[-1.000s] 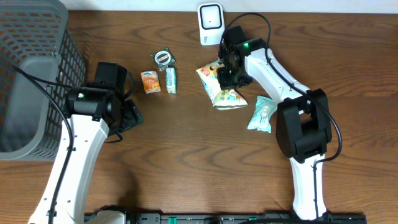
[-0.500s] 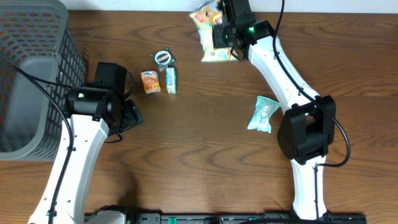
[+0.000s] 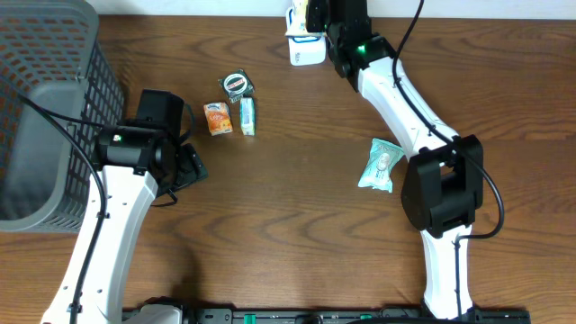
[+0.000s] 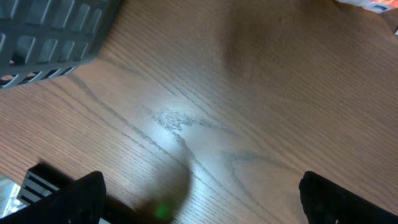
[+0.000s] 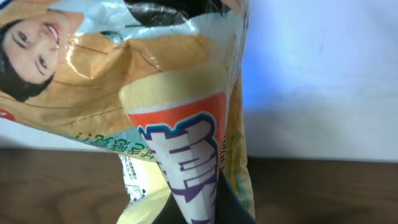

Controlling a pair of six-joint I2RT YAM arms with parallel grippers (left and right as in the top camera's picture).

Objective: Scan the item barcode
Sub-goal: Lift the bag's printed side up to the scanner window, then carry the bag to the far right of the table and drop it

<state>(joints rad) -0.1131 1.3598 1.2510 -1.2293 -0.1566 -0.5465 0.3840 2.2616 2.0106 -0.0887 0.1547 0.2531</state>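
Nearest to us, the left gripper [image 4: 205, 190] hangs over bare wooden table [image 3: 297, 234] beside the grey basket [image 3: 45, 108], jaws spread wide with nothing between them, so it has no part in what comes next. Further out, mid-table, lie a green packet [image 3: 382, 165], a small orange packet [image 3: 217, 118], a narrow green-and-white carton [image 3: 247, 115] and a round tin [image 3: 236, 83], all well apart from either gripper. At the far edge the right gripper [image 3: 317, 13] is clamped tight on the snack bag [image 5: 155, 93], raised clear of the table. In its wrist view the bag's long axis runs straight away from the fingers, with a white wall behind it. The white scanner [image 3: 304, 47] stands just beside and slightly to our side of that gripper, so we judge the right arm to be the only one placed to present the bag. We cannot make out a barcode, nor which face is turned toward the scanner; the next move likely hinges on that.
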